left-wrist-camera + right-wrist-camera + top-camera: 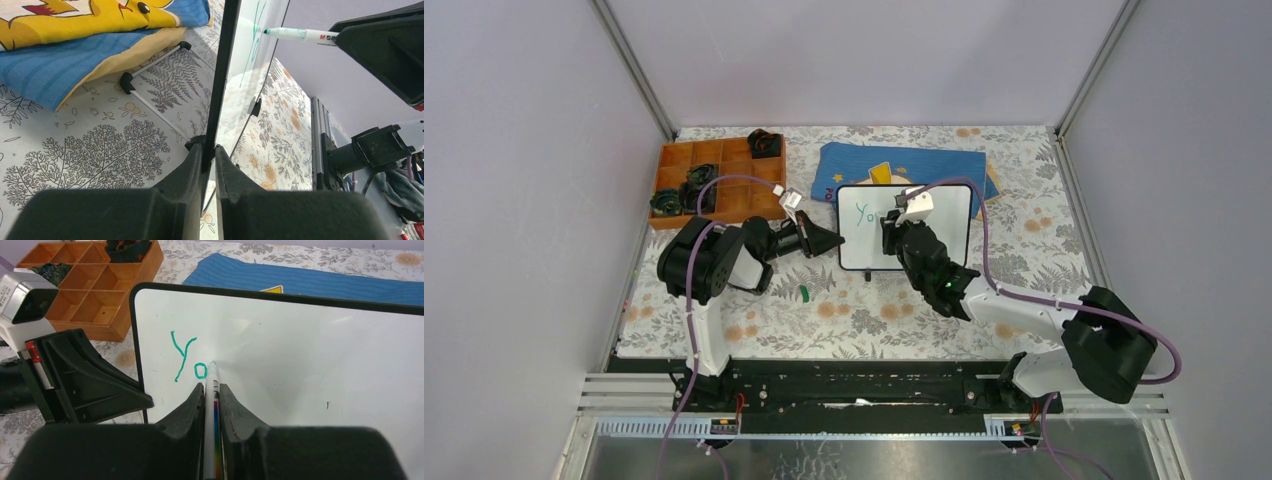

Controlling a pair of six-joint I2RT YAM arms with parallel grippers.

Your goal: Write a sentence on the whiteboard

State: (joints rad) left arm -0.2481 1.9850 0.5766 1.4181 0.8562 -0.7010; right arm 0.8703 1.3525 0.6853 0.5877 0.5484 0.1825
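Green letters (185, 362) need light pressure from the right hand (211, 387) pinching the marker (300, 35), left hand (209, 150) clamping the whiteboard (300, 365) steady.

Plain lilac walls (514, 150) enclose the table (874, 322) (covered in floral print).

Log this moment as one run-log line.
phase: writing | left gripper: shut on whiteboard edge | right gripper: shut on marker, tip at board | sentence: only green "Yo" written, unfinished
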